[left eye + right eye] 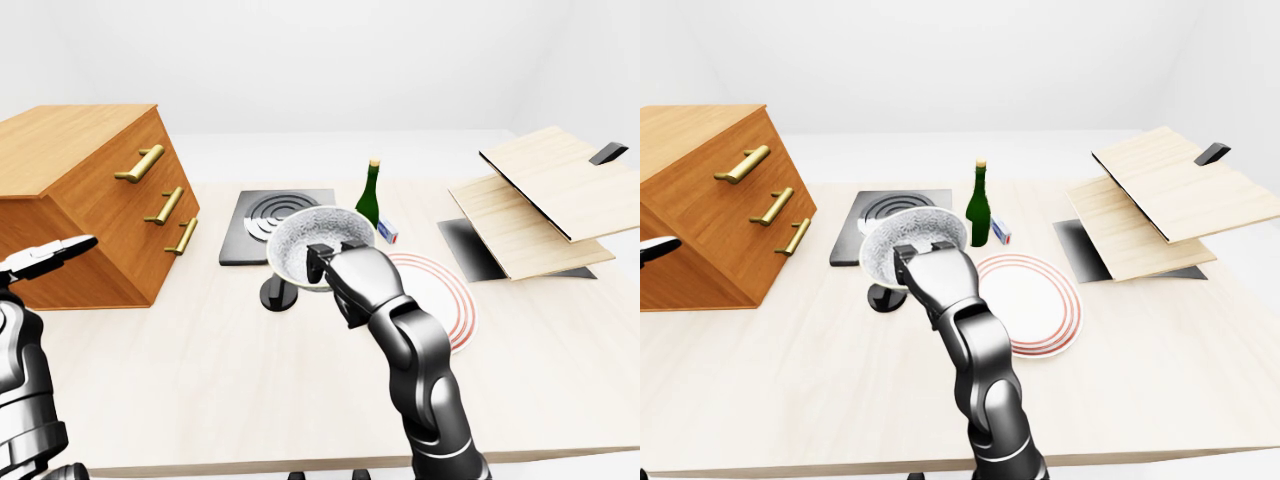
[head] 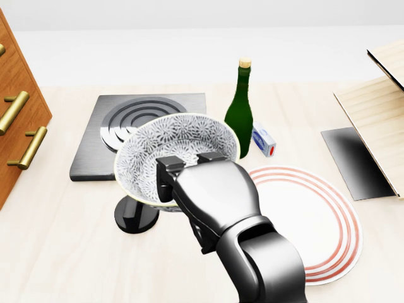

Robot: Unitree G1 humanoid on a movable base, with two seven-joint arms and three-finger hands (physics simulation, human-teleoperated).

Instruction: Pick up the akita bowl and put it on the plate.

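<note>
The akita bowl, white with a grey flower pattern, hangs tilted above the table. My right hand is shut on its near rim, with fingertips hooked over the edge. A black knob stands on the wood below the bowl. The plate, white with red rings, lies to the right; my hand and forearm hide its left part. In the left-eye view my left hand hovers at the far left beside the drawers, fingers spread and holding nothing.
A green bottle stands just right of the bowl, with a small blue and white box beside it. A metal burner plate lies behind the bowl. Wooden drawers stand on the left, slanted wooden boards on the right.
</note>
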